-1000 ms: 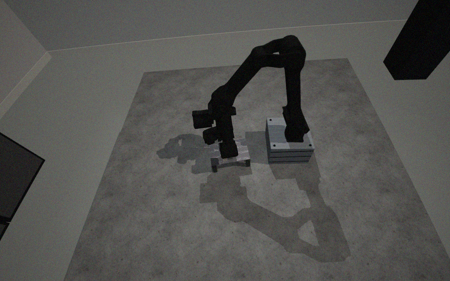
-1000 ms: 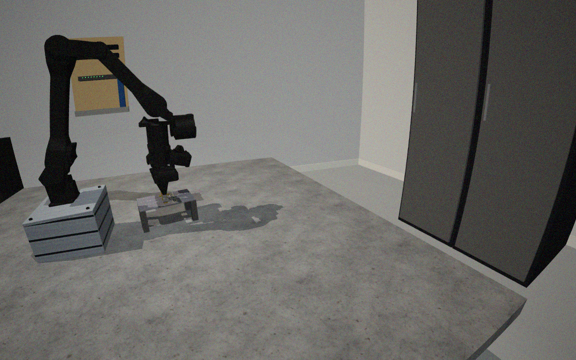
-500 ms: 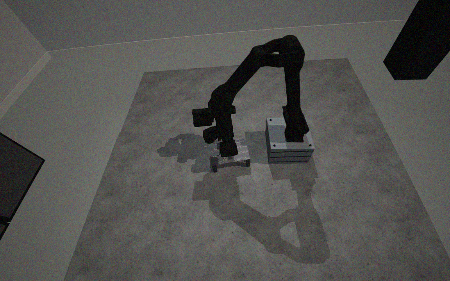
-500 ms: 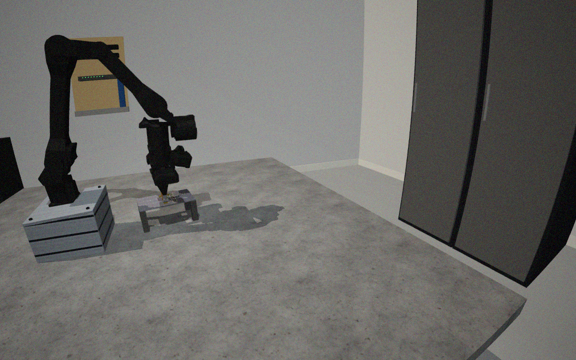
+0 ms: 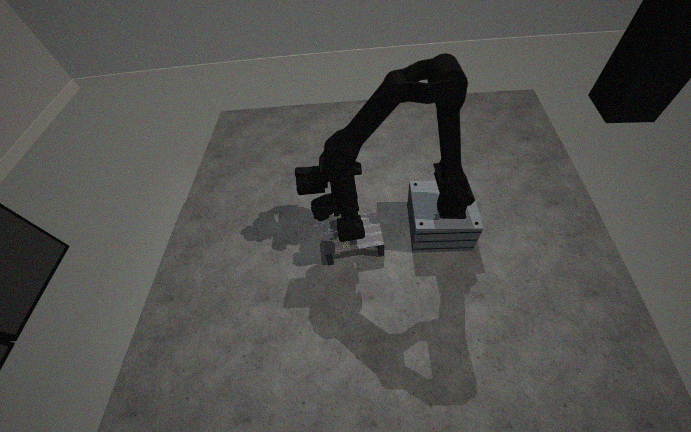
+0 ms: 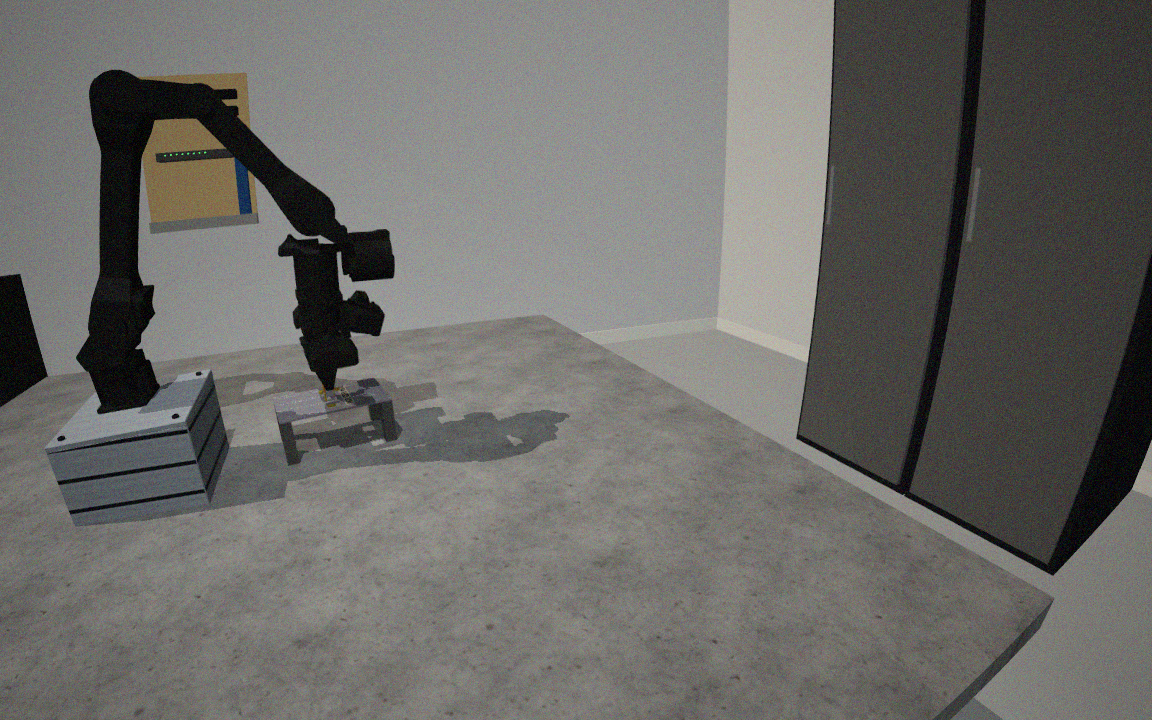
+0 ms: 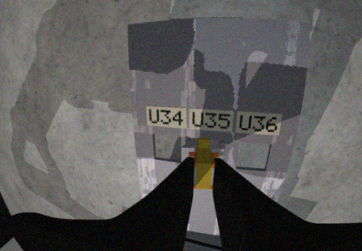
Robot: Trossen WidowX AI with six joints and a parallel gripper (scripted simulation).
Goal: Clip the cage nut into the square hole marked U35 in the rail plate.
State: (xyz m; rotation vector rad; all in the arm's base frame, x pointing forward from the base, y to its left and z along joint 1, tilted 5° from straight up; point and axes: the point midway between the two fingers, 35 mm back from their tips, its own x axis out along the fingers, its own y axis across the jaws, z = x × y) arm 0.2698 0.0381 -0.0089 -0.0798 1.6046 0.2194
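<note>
The yellow cage nut (image 7: 204, 176) (image 6: 324, 392) with orange edges is pinched between the black fingers of my gripper (image 7: 204, 165) (image 6: 328, 385), which is shut on it. The grey rail plate (image 7: 158, 89) (image 6: 294, 408) (image 5: 373, 235) stands on short legs below the fingertips. The U35 label (image 7: 211, 120) lies just beyond the nut in the wrist view. The nut and fingers cover most of the U35 hole, so I cannot tell whether the wings are inside it or just above. In the top view the gripper body hides the nut.
The square holes of U34 (image 7: 167, 147) and U36 (image 7: 253, 155) flank the nut. The arm's striped base block (image 5: 444, 239) (image 6: 132, 474) stands beside the plate on the grey table (image 5: 262, 375) (image 6: 562, 573). A dark cabinet (image 6: 902, 223) stands beyond the table.
</note>
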